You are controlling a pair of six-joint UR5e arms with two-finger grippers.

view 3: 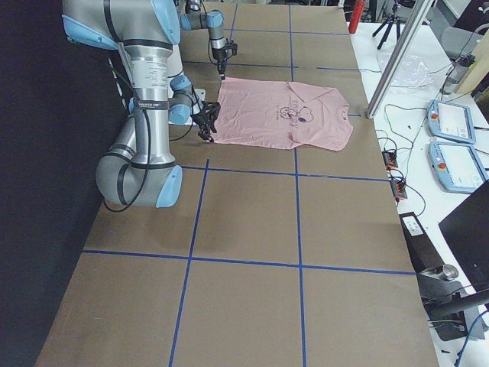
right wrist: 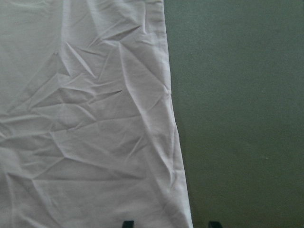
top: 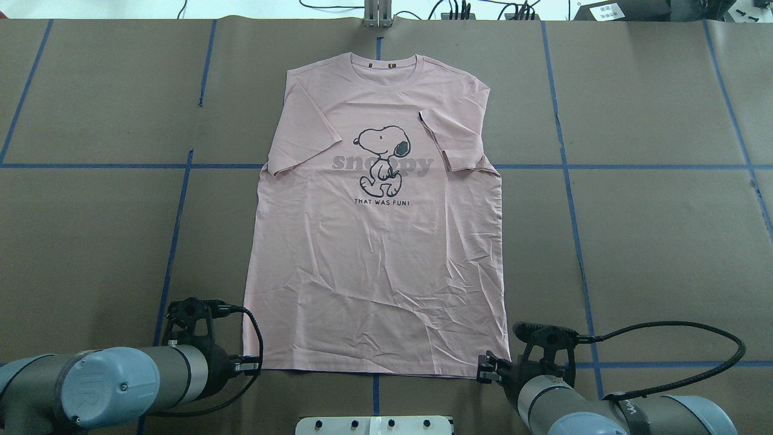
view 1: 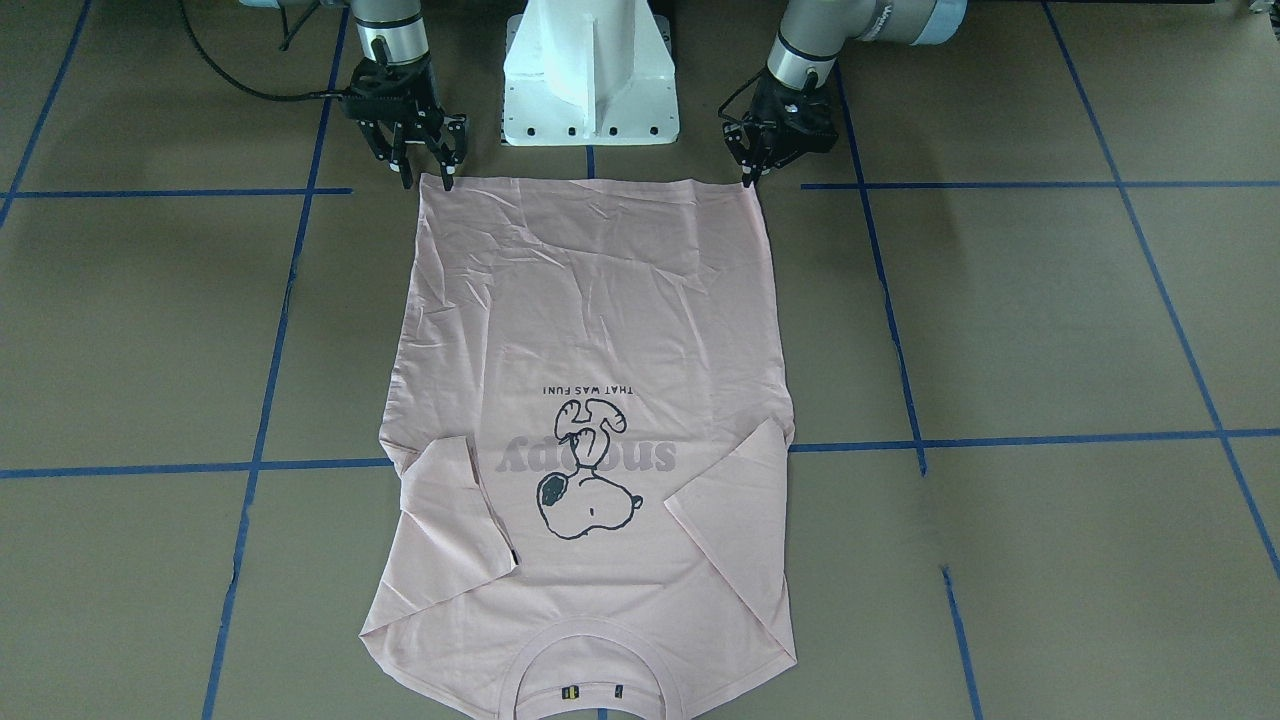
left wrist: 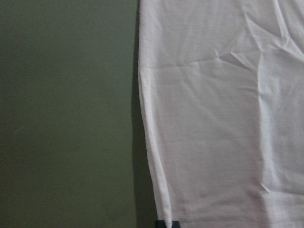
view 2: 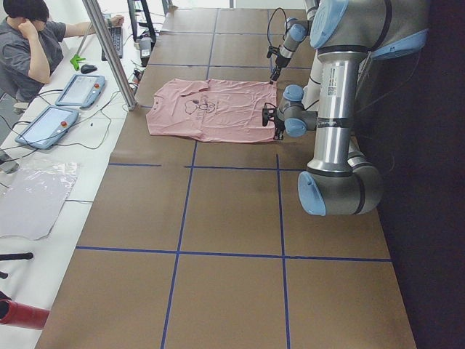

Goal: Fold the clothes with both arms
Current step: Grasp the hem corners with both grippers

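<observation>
Left end effector [view 1: 747, 178] stands at the upper right corner of the pale pink T-shirt [view 1: 590, 300] in the front-facing view, jaws drawn narrow. The left wrist view shows its two tips close together on the cloth edge, so I judge it pinches that hem corner. The right end effector [view 1: 427, 180] is at the upper left corner with jaws wide: in the right wrist view one tip is over the cloth and one over the bare surface, nothing pinched yet.

The brown surface [view 1: 1000, 320], marked with blue tape lines [view 1: 1050, 438], carries the T-shirt flat in the middle of the frame, print upward. The hem [view 1: 590, 182] is toward the top and the ribbed collar [view 1: 595, 650] at the bottom edge. Both short sleeves [view 1: 450, 510] lie turned inward over the body, beside the cartoon dog print [view 1: 585, 480].

The step in hand seems to be taking both hem corners, to carry the lower half toward the collar. To do it well, the right end effector should go low enough to catch both layers of cloth before it closes. Then both end effectors should rise together, at equal height and speed, with the hem kept stretched between them. Otherwise the fold line may go crooked and the sleeves may open again.
</observation>
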